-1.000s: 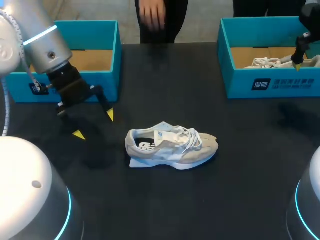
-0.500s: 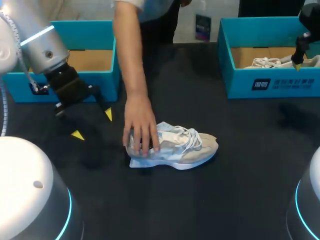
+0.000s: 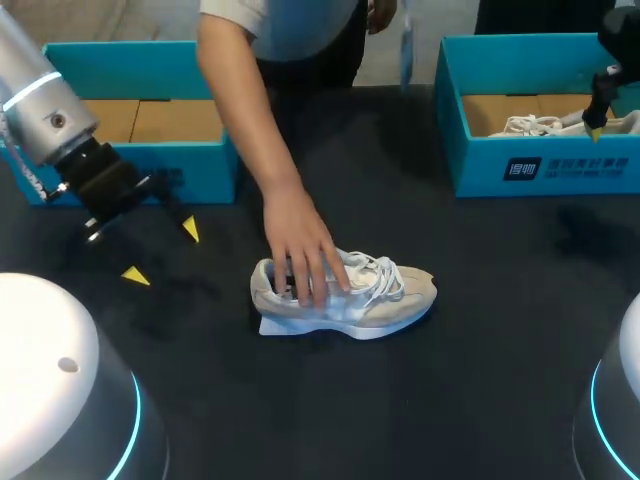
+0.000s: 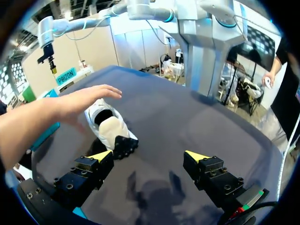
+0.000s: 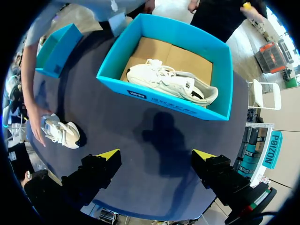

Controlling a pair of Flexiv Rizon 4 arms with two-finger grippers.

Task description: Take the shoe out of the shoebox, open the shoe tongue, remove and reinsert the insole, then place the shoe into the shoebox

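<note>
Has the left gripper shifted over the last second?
Yes. The left gripper has drawn back toward the view's left along the front of the left shoebox, away from the shoe.

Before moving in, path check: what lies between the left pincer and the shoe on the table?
Bare table only, head view; a person's hand is on the shoe.

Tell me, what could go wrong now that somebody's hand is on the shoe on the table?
1. The hand covers the heel end of the shoe, and the open left gripper is close beside it. If that arm reached in now, it might bump or pinch the hand.
2. The right shoebox already holds another shoe, so putting this one in there could land it on top.
</note>
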